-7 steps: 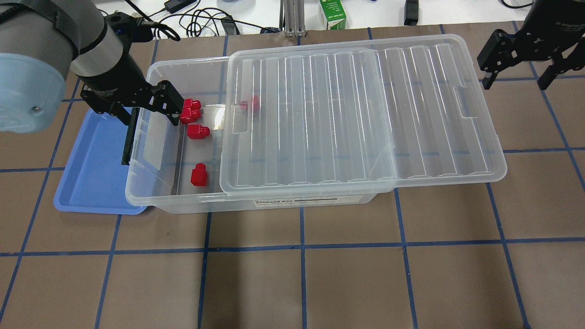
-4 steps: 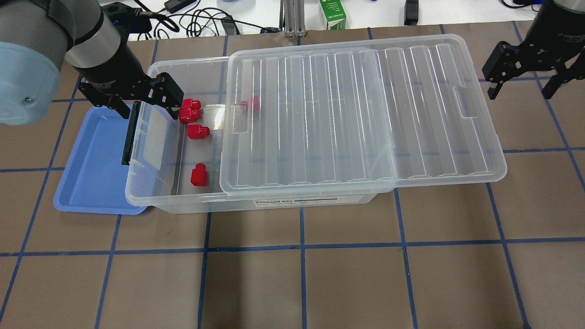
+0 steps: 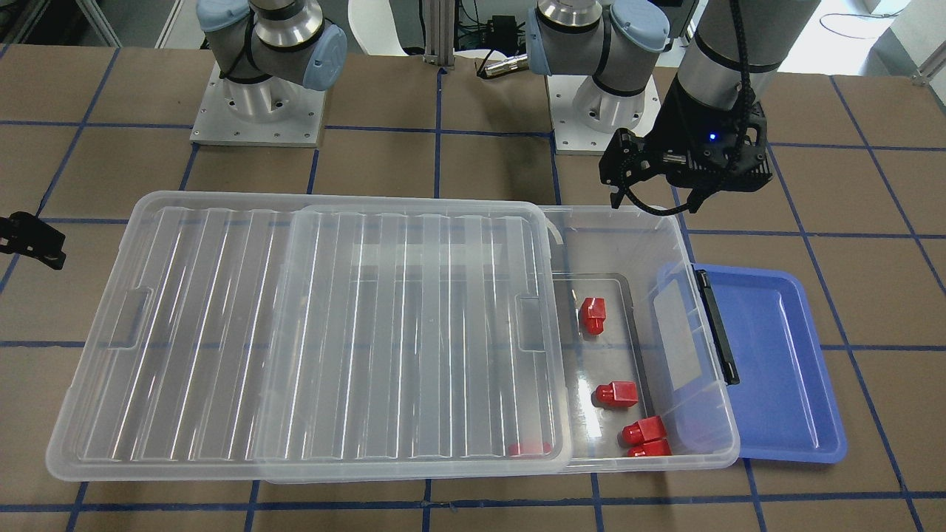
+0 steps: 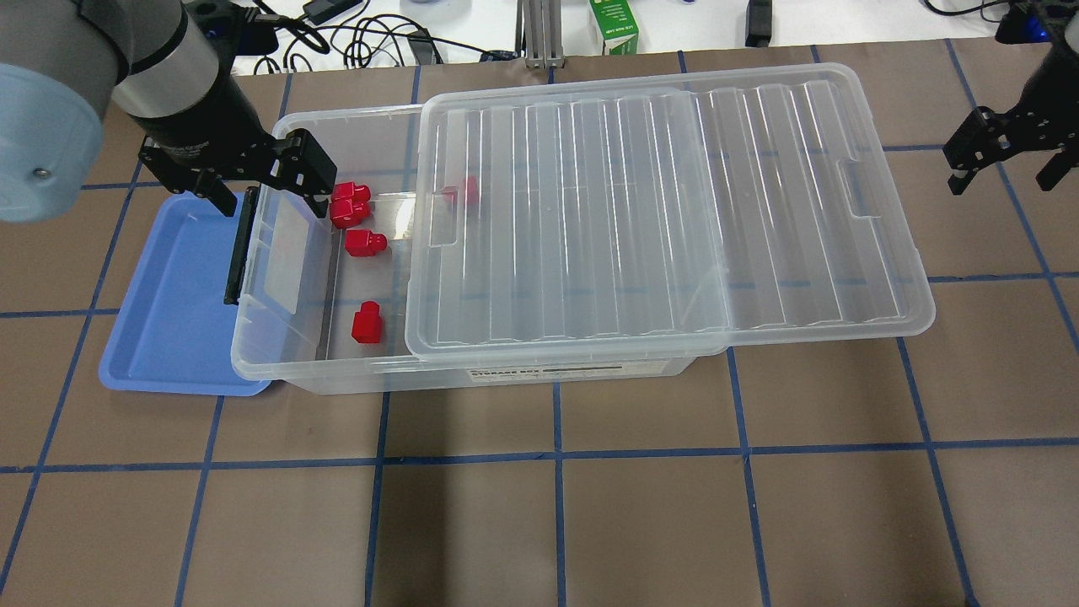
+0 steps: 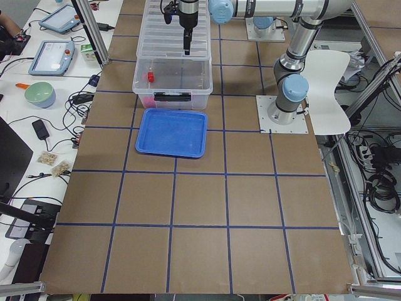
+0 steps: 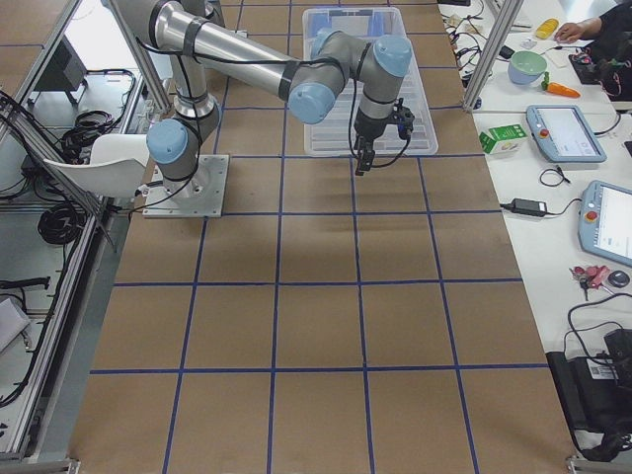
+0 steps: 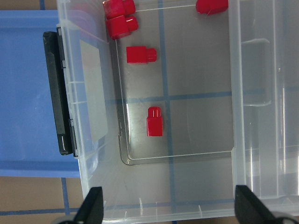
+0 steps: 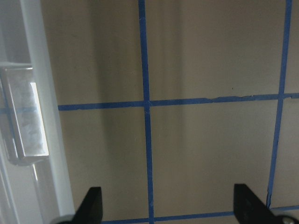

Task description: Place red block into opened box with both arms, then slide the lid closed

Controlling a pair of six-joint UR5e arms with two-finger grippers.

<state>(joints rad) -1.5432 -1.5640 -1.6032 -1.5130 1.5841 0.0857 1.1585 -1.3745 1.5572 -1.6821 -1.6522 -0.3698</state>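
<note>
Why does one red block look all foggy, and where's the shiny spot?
Overhead view: one small red plastic block is seen through the ribbed see-through plastic lid, so it looks pale and foggy; a whitish glare patch shines on the floor of the clear plastic box. Left wrist view: the uncovered red blocks look sharp and bright.
</note>
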